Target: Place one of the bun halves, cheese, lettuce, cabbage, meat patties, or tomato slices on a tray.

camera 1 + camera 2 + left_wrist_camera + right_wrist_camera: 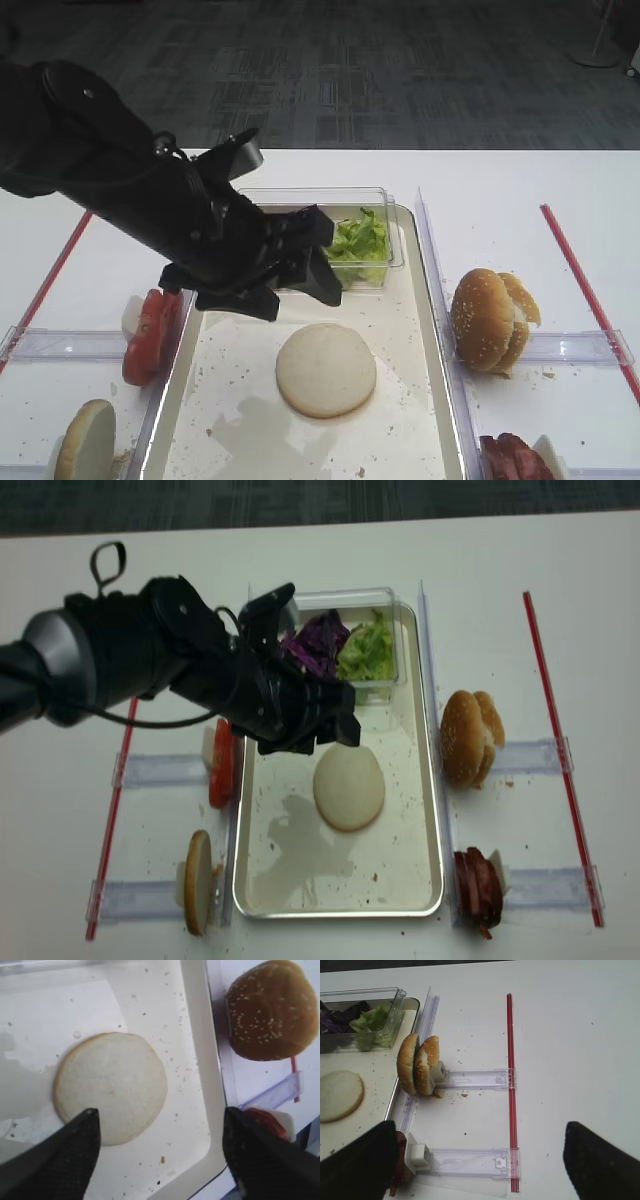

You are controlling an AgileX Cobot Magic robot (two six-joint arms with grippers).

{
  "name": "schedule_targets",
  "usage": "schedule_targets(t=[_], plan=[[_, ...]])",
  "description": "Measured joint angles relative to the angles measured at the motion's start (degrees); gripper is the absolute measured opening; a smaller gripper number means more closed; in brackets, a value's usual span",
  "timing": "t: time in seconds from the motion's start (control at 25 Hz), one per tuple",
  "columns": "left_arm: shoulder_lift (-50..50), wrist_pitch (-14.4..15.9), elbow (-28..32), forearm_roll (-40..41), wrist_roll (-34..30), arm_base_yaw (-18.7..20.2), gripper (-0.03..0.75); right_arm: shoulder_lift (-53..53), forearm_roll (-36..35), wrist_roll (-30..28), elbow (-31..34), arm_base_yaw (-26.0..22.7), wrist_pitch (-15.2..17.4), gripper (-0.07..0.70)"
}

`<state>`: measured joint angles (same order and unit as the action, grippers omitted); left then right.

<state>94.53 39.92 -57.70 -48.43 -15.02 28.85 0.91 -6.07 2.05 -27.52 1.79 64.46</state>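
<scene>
bun half [111, 1087] below open left gripper [160, 1152]

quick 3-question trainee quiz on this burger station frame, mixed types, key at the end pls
1. True or false: the bun half lies flat on the tray.
2. Which sits in the clear tub beside the lettuce? A) tomato slices B) cabbage C) meat patties
3. Fill in: the left tool hovers over the bun half with its jaws ____.

Key: 1 true; 2 B; 3 open, nothing held
</scene>
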Motion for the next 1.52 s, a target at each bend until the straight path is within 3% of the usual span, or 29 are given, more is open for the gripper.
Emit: schedule_targets(t=[0.64, 0.84, 1.16, 1.28, 1.52], plan=[[-10.05, 2.97, 0.0, 1.94, 2.37, 0.0, 0.475, 0.0, 0.0, 0.0, 0.0, 0.0, 0.0, 0.678], [-10.19, 4.06, 0.0, 12.88, 8.86, 0.0, 0.475, 0.0, 0.0, 0.0, 0.0, 0.0, 0.0, 0.678], [-10.22, 10.01, 0.0, 38.54, 23.27, 0.0, 0.475, 0.0, 0.0, 0.0, 0.0, 0.0, 0.0, 0.678], [-10.31, 11.69, 0.0, 43.33, 25.39, 0.0, 0.475, 0.0, 0.0, 0.0, 0.0, 0.0, 0.0, 0.678], [-10.31, 12.77, 0.0, 45.29, 26.98, 0.0, 0.475, 0.0, 0.0, 0.0, 0.0, 0.0, 0.0, 0.678]])
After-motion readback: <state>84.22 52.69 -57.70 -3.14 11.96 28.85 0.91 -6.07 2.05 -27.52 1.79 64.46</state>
